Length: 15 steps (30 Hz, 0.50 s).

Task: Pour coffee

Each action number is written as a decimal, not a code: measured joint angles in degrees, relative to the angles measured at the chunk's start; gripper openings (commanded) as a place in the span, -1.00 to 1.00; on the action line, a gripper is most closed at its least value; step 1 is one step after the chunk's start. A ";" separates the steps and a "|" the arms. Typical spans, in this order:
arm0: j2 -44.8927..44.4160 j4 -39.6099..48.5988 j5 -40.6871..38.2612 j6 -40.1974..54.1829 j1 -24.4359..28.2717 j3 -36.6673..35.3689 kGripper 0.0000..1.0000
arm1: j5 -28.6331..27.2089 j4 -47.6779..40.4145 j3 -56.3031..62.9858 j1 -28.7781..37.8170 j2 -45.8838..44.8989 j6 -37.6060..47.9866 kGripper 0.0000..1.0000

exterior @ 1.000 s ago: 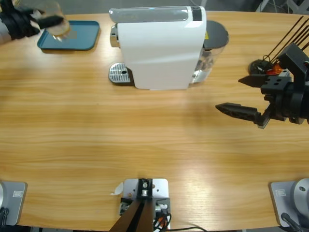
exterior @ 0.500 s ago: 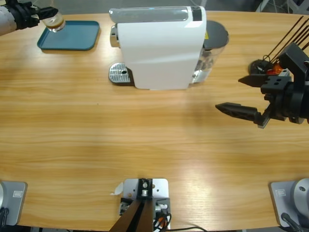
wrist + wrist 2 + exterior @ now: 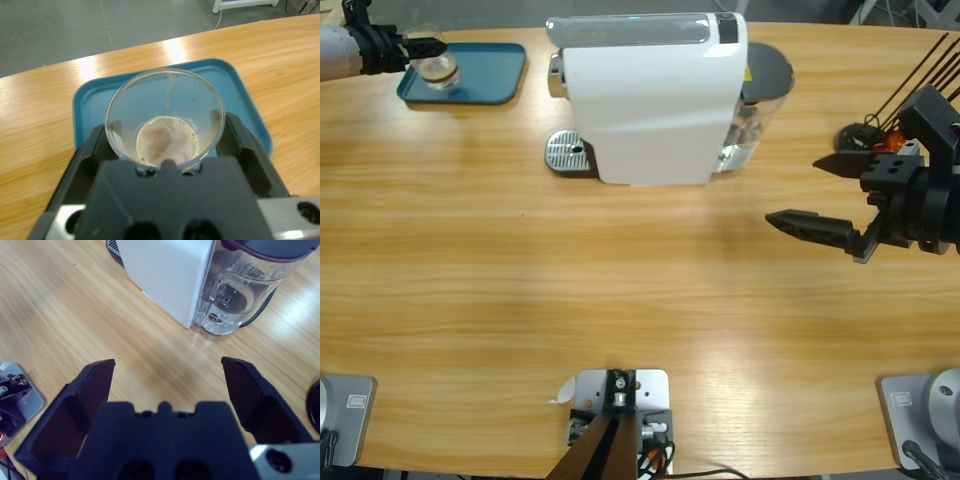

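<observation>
Left gripper (image 3: 165,137): the black jaws are clamped on either side of a clear glass cup (image 3: 165,120), holding it upright over the teal rectangular plastic tray (image 3: 250,107). In my judgement this keeps the contents level for setting down. The coffee (image 3: 162,142), a thin brown layer with a tan top, lies in the cup's bottom; both the left wrist view and the high view show it. The high view alone places the cup at the tray's near-left part, at the table's far left corner.

Right gripper (image 3: 167,382): jaws wide apart, empty, hovering over the wooden table (image 3: 620,290), apparently on standby. Beyond it stands the white box-shaped coffee machine (image 3: 650,100); the right wrist view shows its clear water tank (image 3: 240,290).
</observation>
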 measured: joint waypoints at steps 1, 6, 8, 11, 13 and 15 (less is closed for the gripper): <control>0.04 0.46 0.00 0.00 0.06 -0.32 -0.09 | 0.00 0.00 0.00 0.00 0.00 0.00 0.90; 0.59 6.54 -0.06 0.00 0.21 -4.06 -0.09 | 0.00 0.00 0.00 0.00 0.00 0.00 0.90; 0.84 9.75 -0.06 0.00 0.25 -5.77 -0.08 | 0.00 -0.01 0.00 0.00 0.00 0.00 0.90; 1.28 13.29 -0.06 0.00 0.26 -7.69 0.14 | 0.00 -0.01 0.00 0.00 0.00 0.00 0.90; 1.47 15.08 -0.06 0.00 0.27 -8.66 0.43 | 0.00 -0.01 0.00 0.00 0.00 0.00 0.90; 1.49 16.64 -0.06 0.00 0.27 -9.64 0.74 | 0.00 -0.06 0.00 0.00 0.00 0.00 0.90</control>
